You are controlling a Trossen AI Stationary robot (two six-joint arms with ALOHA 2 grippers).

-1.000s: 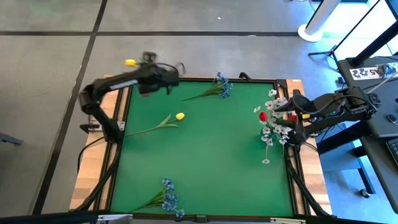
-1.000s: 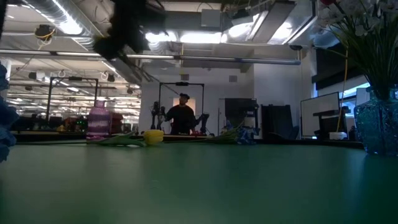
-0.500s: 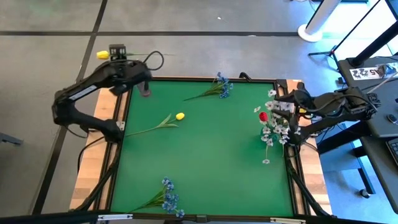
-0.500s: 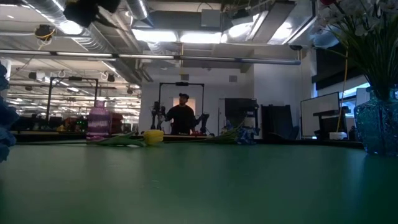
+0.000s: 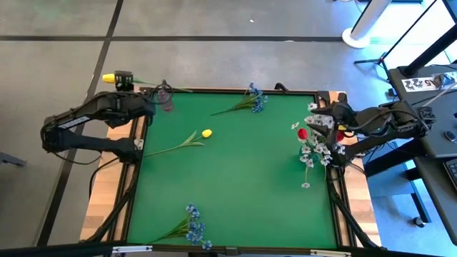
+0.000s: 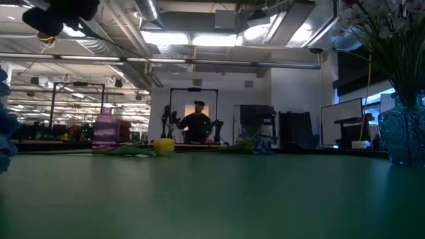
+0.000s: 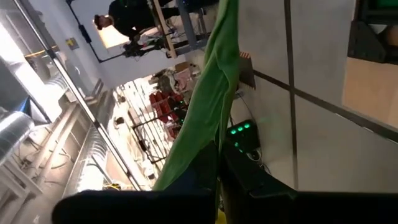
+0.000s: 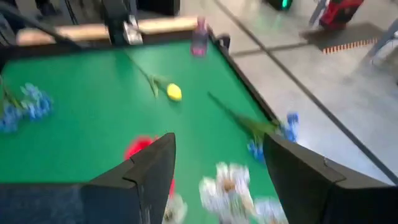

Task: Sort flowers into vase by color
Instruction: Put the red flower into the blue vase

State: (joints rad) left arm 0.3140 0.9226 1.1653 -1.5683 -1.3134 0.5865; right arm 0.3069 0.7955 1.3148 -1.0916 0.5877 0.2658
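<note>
Your left arm has swung out past the tabletop's far left corner since a second ago, carrying its yellow tulip with it; the right arm has edged slightly inward over the bouquet. The left pincer (image 5: 123, 77) is now pressed together on the tulip's thin green stem, with the yellow bud (image 5: 108, 77) out beyond the tabletop edge over the grey floor and the stem trailing back over the small pink vase (image 5: 165, 100) at that corner. In the left wrist view a broad green leaf (image 7: 208, 106) runs up from between the dark fingers.

Your right pincer (image 5: 320, 123) stands spread, empty, above the bunch at the right edge: two red tulips (image 5: 302, 133) among sprays of small white blossoms (image 5: 312, 151), standing in a blue glass vase (image 6: 402, 136).

On the green felt tabletop (image 5: 243, 185) you have three loose flowers: one yellow tulip (image 5: 206, 133) with a long stem near the left middle, one bunch of small blue blossoms (image 5: 254, 98) at the far edge, and a second blue bunch (image 5: 194, 227) at the near edge.

Beyond the tabletop, a person (image 6: 197, 126) stands in the room by a dark frame.
</note>
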